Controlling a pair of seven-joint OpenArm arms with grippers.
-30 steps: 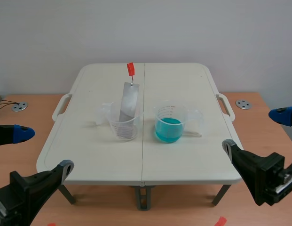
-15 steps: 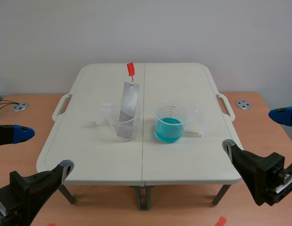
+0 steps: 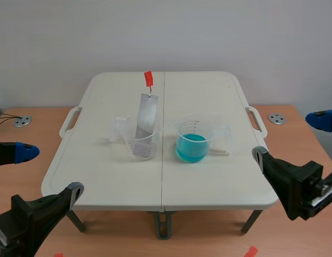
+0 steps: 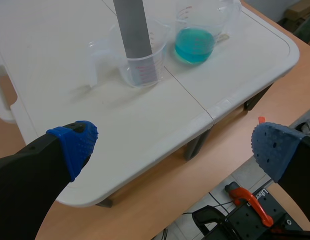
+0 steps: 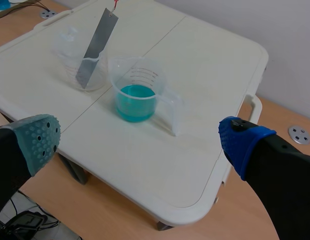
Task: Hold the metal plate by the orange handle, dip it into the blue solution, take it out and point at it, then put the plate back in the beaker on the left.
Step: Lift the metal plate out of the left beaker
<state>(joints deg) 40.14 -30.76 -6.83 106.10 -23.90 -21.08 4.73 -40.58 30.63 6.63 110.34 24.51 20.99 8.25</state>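
A grey metal plate [image 3: 146,115] with an orange handle [image 3: 148,79] leans upright in the clear left beaker [image 3: 140,143]. To its right stands a clear beaker of blue solution [image 3: 192,142]. My left gripper [image 3: 32,179] is open, low at the near left, off the white table. My right gripper [image 3: 298,147] is open at the near right corner. From the left wrist, the plate [image 4: 131,27], its beaker [image 4: 141,57] and the blue beaker [image 4: 195,40] lie far ahead of the gripper [image 4: 172,145]. The right gripper [image 5: 141,139] faces the blue beaker [image 5: 136,96] and the plate [image 5: 96,47].
The beakers stand mid-way on a white folding table [image 3: 198,96] with side handles, set on a wooden desk [image 3: 294,120]. Round metal discs [image 3: 276,118] sit in the desk on both sides. Bare tabletop lies around both beakers.
My right gripper has risen slightly and edged toward the table. The left arm, plate and beakers have not moved.
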